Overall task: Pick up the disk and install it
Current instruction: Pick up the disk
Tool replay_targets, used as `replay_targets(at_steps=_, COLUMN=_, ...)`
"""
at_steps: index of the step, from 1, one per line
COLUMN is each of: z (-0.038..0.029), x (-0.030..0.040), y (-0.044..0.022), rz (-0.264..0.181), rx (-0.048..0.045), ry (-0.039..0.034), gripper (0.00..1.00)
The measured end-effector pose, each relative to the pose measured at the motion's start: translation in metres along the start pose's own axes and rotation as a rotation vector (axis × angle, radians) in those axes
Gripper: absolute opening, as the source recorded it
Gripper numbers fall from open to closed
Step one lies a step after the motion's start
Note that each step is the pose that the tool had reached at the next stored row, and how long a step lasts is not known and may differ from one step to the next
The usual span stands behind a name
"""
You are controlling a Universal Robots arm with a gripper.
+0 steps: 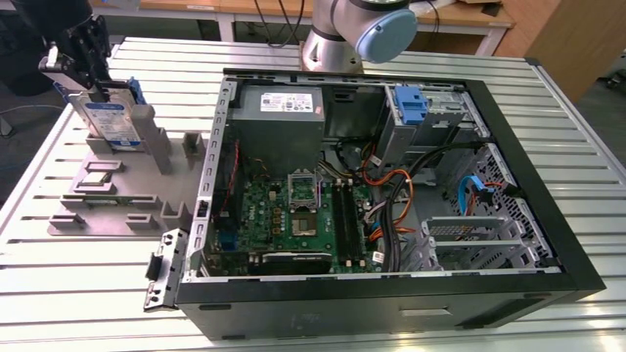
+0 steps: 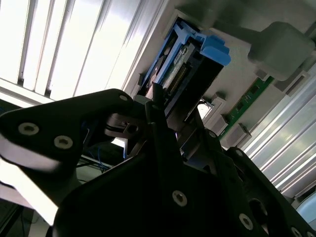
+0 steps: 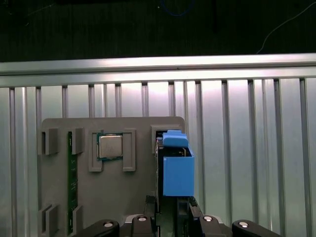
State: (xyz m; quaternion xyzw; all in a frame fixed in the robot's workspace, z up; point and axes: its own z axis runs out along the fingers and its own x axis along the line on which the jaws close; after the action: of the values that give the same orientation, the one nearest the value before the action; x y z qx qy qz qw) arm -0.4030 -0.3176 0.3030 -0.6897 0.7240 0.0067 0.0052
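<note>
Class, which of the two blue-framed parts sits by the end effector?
The labelled disk standing in the grey holder, outside the computer; the bare blue bracket is inside.

Open computer case [image 1: 391, 302] lies beside grey fixture [image 1: 137, 183] on slatted table [image 1: 78, 293].

Disk [image 1: 105, 121]: silver drive, white-and-blue label, bright blue carrier. Stood upright on edge in slot of grey holder [image 1: 117, 214], at exterior view's left. Upper end clasped by pincer [image 3: 173, 210].
</note>
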Motion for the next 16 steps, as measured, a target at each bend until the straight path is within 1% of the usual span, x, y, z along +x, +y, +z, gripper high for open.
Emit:
replay_targets(at_steps=3, z=-0.0011, x=0.0, y=0.0, rz=0.0, rx=0.0001, ry=0.0007, gripper=0.35)
replay_targets(at_steps=7, z=-0.007, x=-0.0001, y=0.0, rz=0.0, rx=0.0002, ry=0.0024, gripper=0.35)
replay_targets(at_steps=9, z=-0.011, x=-0.0002, y=0.0, rz=0.0, rx=0.0002, ry=0.0027, gripper=0.35)
replay_targets(at_steps=13, z=-0.0223, x=-0.0004, y=0.0, rz=0.0, rx=0.0002, ry=0.0027, gripper=0.35)
replay_targets(at_steps=14, z=-0.0286, x=-0.0005, y=0.0, rz=0.0, rx=0.0003, ry=0.0027, gripper=0.35)
replay_targets(at_steps=16, z=-0.0287, x=-0.0005, y=0.0, rz=0.0, rx=0.0003, ry=0.0027, gripper=0.35)
